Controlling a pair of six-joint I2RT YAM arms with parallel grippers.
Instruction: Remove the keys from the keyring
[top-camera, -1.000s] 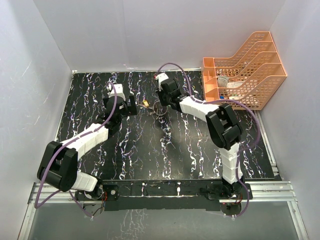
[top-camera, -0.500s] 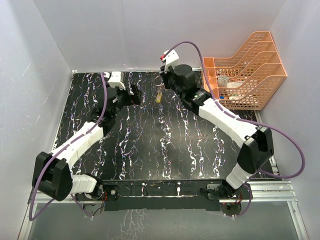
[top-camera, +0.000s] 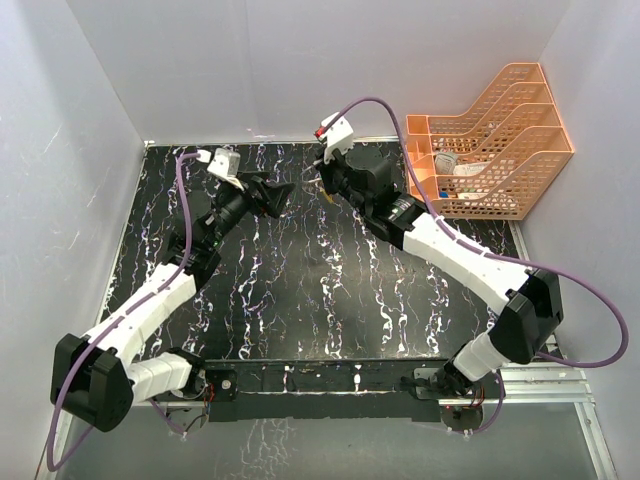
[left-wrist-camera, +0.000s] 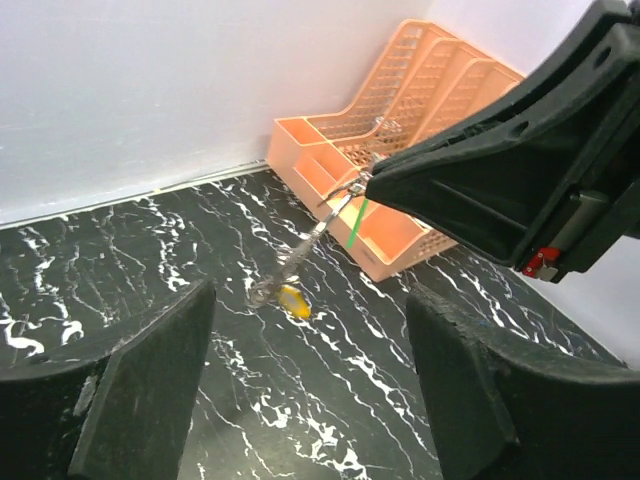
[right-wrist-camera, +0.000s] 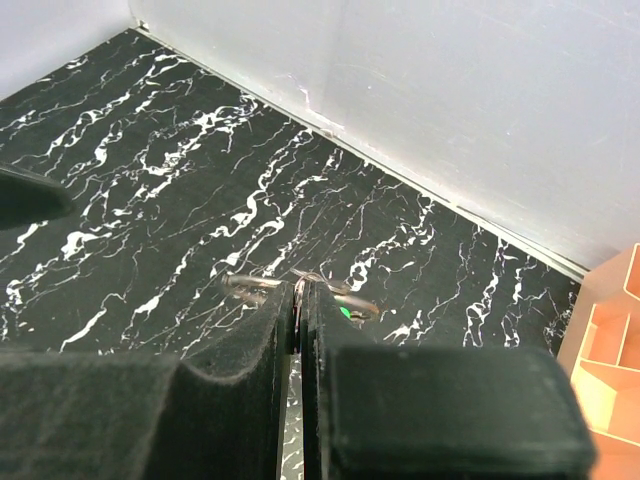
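My right gripper (right-wrist-camera: 300, 300) is shut on the thin silvery keyring (right-wrist-camera: 262, 285) and holds it above the black marbled table (right-wrist-camera: 150, 180). In the left wrist view the keyring (left-wrist-camera: 343, 192) sits at the tip of the right fingers (left-wrist-camera: 450, 190). The green-headed key (left-wrist-camera: 357, 222) hangs below it, and dull keys trail down to the yellow-headed key (left-wrist-camera: 293, 301) well above the table. The green key also shows in the right wrist view (right-wrist-camera: 345, 313). My left gripper (left-wrist-camera: 310, 400) is open and empty, facing the hanging keys from the left (top-camera: 280, 190). The yellow-headed key can be made out from above.
An orange mesh file organizer (top-camera: 490, 140) stands at the back right corner, also in the left wrist view (left-wrist-camera: 400, 130). White walls enclose the table on the left, back and right. The right gripper (top-camera: 325, 178) is near the back wall.
The right gripper has lifted the keyring with its keys off the table and moved back. The left gripper has risen and swung right, toward the hanging keys.
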